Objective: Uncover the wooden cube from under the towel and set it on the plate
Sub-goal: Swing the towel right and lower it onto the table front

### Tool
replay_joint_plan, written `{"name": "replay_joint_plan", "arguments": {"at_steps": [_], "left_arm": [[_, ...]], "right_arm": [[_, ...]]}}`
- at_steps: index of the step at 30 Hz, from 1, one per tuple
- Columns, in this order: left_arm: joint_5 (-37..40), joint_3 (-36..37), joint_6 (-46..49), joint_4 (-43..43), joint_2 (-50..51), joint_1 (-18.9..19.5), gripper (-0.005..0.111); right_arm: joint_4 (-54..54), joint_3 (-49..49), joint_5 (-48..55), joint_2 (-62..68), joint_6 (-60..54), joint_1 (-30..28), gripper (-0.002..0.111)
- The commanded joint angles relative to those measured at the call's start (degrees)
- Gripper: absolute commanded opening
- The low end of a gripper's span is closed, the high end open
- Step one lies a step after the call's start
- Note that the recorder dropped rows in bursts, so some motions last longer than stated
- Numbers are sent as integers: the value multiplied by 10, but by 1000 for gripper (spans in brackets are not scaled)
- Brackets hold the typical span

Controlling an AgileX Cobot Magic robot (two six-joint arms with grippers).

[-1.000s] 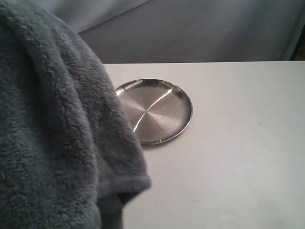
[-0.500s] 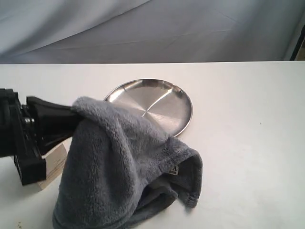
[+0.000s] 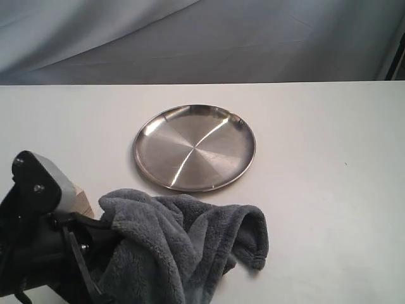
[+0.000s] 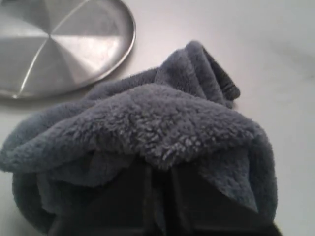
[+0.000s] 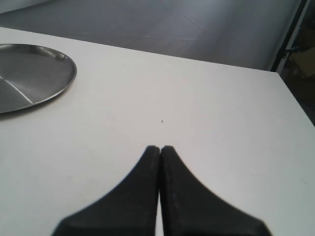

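The dark grey towel (image 3: 183,244) lies bunched on the table just in front of the plate (image 3: 195,147), which holds nothing. My left gripper (image 4: 158,173) is shut on the towel (image 4: 147,123), whose folds drape over and hide the fingertips. The left arm (image 3: 38,240) fills the near-left corner of the exterior view. A pale corner of the wooden cube (image 3: 83,201) shows beside that arm, uncovered and resting on the table. My right gripper (image 5: 160,148) is shut on nothing, hovering over bare table to the right of the plate (image 5: 29,73). It is outside the exterior view.
The white table (image 3: 316,209) stretches to the right of the plate and towel. A grey cloth backdrop (image 3: 253,38) hangs behind the table's far edge. The table's right edge (image 5: 290,98) shows in the right wrist view.
The towel came down from in front of the camera to a heap on the table near the front. The left arm dropped lower with it, leaving the plate fully in sight.
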Motion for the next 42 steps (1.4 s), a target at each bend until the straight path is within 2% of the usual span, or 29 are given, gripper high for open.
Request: {"name": "replay_joint_plan", "arguments": {"at_steps": [1,9,14,17,19,21,23,25,34,42], "left_arm": [[0,5,-6,-12,67,-4,0],[-20,4,-6,-12,168,-4,0],[-20,4,-6,-12,190,-4,8],[-17,4,-6,-12,193,-4,23],[-16,4,-6,-12,193,-4,40],[-15,4,-6,-12,193,-4,64],[-15,4,-6,-13,193,-4,84],[-15,4,-6,-14,193,-4,95],[-1,4,-38,-11,153,-4,96],[18,7,-62,3,15,-4,96]], "right_arm": [[3,2,-2,-3,-2,0,0],[3,2,-2,-3,-2,0,0],[3,2,-2,-3,-2,0,0],[3,2,-2,-3,-2,0,0],[3,2,-2,-3,-2,0,0],[3,2,-2,-3,-2,0,0],[3,2,-2,-3,-2,0,0],[3,2,-2,-3,-2,0,0],[3,2,-2,-3,-2,0,0],[3,2,-2,-3,-2,0,0]]}}
